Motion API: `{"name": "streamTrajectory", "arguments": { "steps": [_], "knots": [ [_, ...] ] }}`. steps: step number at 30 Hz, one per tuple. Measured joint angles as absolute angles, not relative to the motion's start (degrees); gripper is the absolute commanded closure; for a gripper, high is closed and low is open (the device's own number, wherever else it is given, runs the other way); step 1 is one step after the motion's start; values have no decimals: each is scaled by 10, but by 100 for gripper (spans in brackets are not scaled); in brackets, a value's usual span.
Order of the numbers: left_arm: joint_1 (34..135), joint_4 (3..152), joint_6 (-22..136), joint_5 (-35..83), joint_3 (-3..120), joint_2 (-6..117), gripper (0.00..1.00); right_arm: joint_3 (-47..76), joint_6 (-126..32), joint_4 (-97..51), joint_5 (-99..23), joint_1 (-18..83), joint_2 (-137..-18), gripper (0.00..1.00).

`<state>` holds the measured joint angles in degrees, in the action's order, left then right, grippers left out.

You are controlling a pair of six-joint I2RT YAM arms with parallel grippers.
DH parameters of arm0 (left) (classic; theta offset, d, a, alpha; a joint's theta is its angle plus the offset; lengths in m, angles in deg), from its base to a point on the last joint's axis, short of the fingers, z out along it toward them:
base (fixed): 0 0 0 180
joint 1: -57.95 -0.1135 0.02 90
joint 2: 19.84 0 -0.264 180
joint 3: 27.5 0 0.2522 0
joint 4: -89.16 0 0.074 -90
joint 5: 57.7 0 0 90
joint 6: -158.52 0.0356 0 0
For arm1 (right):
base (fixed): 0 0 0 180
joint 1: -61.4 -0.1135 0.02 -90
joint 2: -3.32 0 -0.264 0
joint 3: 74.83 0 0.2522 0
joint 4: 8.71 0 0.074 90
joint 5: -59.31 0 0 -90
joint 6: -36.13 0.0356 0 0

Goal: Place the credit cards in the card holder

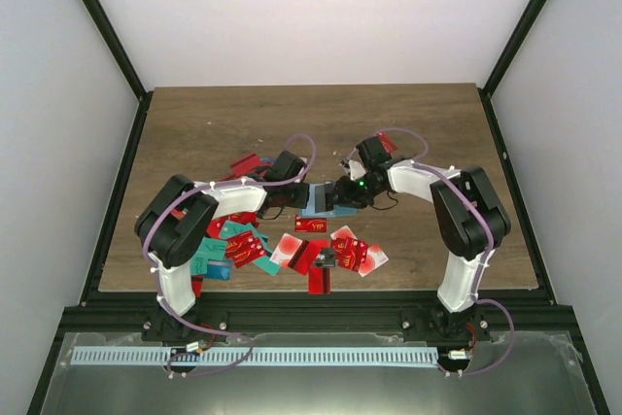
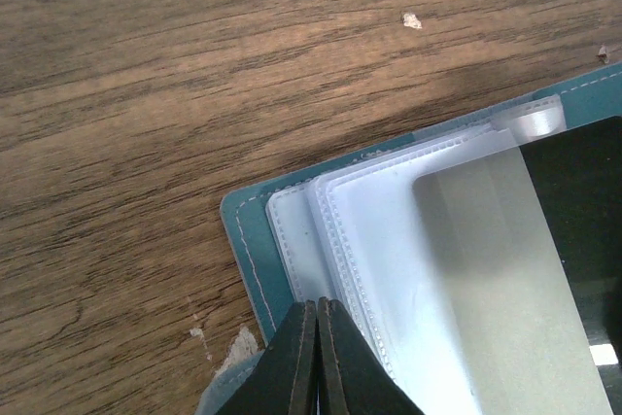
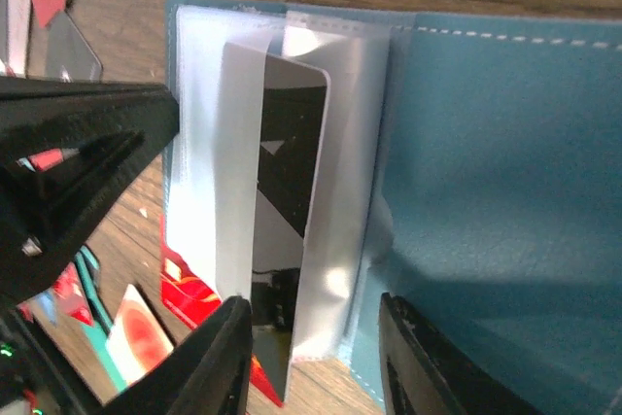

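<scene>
The teal-blue card holder (image 1: 319, 204) lies open on the table between my two grippers. In the left wrist view its teal cover (image 2: 246, 235) and clear sleeves (image 2: 389, 240) show. My left gripper (image 2: 318, 310) is shut, its tips resting on the sleeves' edge. My right gripper (image 3: 316, 342) is open, its jaws either side of a raised clear sleeve (image 3: 335, 240) that has a dark card (image 3: 292, 157) in it. The holder's teal inner panel (image 3: 505, 162) fills the right side. Red credit cards (image 1: 312, 225) and teal ones (image 1: 209, 261) lie scattered near the front.
My left arm's black gripper body (image 3: 78, 172) fills the left of the right wrist view, close to the sleeves. More red cards (image 1: 245, 162) lie behind the left arm and one by the right wrist (image 1: 387, 142). The wooden table (image 1: 292, 114) is framed by black rails.
</scene>
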<state>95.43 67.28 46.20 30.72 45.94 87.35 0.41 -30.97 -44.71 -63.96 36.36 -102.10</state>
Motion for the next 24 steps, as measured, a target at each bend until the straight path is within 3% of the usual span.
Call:
{"name": "streamTrajectory", "arguments": {
  "steps": [11,18,24],
  "knots": [
    [954,673,462,308,459,874,96,11,-315,-458,-563,343,-1012,84],
    [954,673,462,308,459,874,96,11,-313,-451,-543,342,-985,83],
    [954,673,462,308,459,874,96,11,-313,-447,-521,341,-966,95]
  ]
}}
